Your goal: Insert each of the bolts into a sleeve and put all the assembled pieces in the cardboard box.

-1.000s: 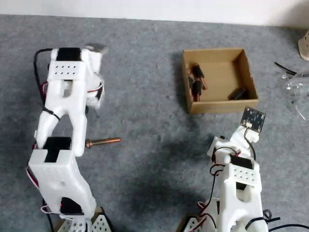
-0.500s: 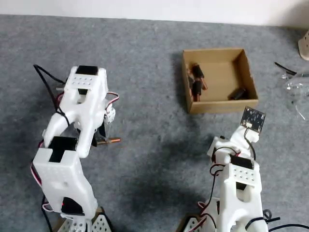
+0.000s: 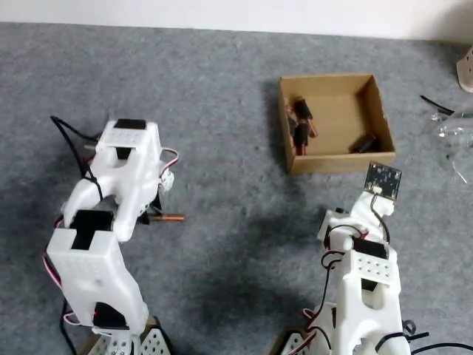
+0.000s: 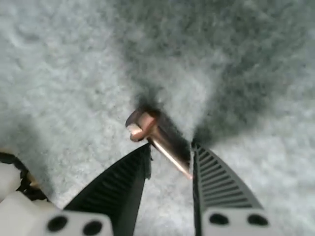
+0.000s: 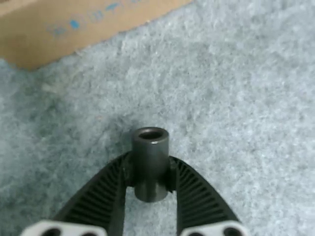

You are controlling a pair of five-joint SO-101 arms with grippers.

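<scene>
A copper bolt (image 3: 171, 218) lies on the grey carpet, its head under the left arm. In the left wrist view the bolt (image 4: 153, 136) runs between the fingers of my left gripper (image 4: 170, 158), which is open and astride the shaft close above the carpet. My right gripper (image 5: 149, 164) is shut on a dark sleeve (image 5: 149, 160), held upright with its bore facing the camera, a little in front of the cardboard box (image 5: 74, 24). The cardboard box (image 3: 336, 163) stands at the back right and holds several assembled pieces (image 3: 303, 122).
Clear plastic items and cables (image 3: 451, 122) lie at the right edge of the carpet, with a white object (image 3: 465, 70) behind them. The right arm's wrist board (image 3: 384, 180) hangs just in front of the box's near wall.
The left arm has drawn back from the far left and come down over the bolt, covering its head end. The right arm has barely moved.
</scene>
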